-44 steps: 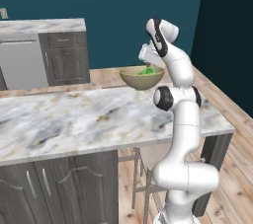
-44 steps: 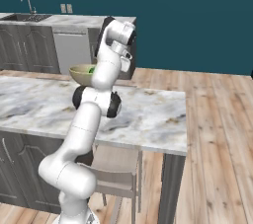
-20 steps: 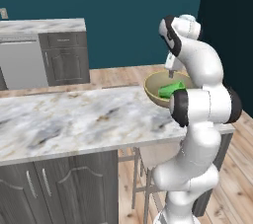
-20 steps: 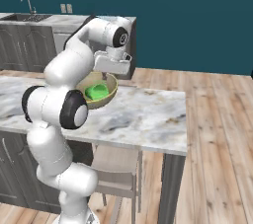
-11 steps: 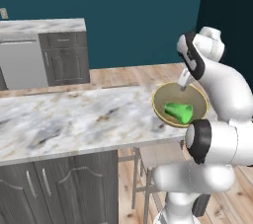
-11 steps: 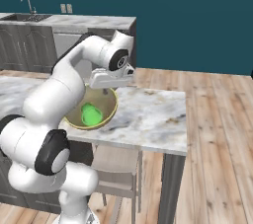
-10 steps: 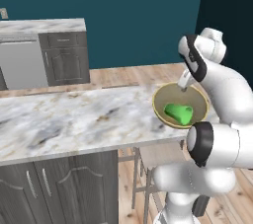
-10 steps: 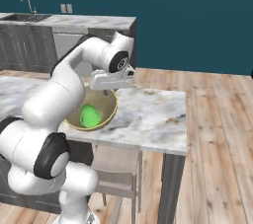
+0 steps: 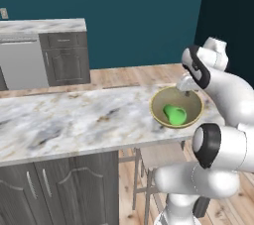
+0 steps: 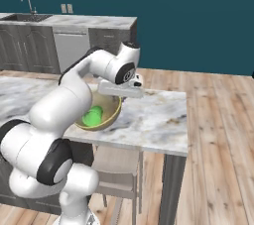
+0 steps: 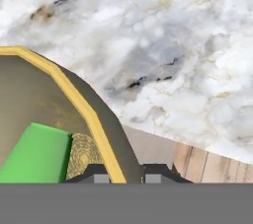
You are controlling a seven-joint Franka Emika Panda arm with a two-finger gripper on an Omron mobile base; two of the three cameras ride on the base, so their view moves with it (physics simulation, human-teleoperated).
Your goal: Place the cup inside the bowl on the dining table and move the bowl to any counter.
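Over near edge of long white-grey marble-topped table (image 9: pixel 74 120), beside wooden stool (image 9: pixel 161 155), hangs round olive-gold thin-rimmed bowl (image 9: pixel 176 108), carried, not resting. Small bright green handleless cup (image 9: pixel 174 114) lies tipped on side inside bowl. Tool (image 11: pixel 120 172) pinches bowl rim, one finger inside, one outside. Judged step: cup-in-bowl done, bowl transport under way. Next: lower bowl level to same marble-topped table, set down near its edge, release.
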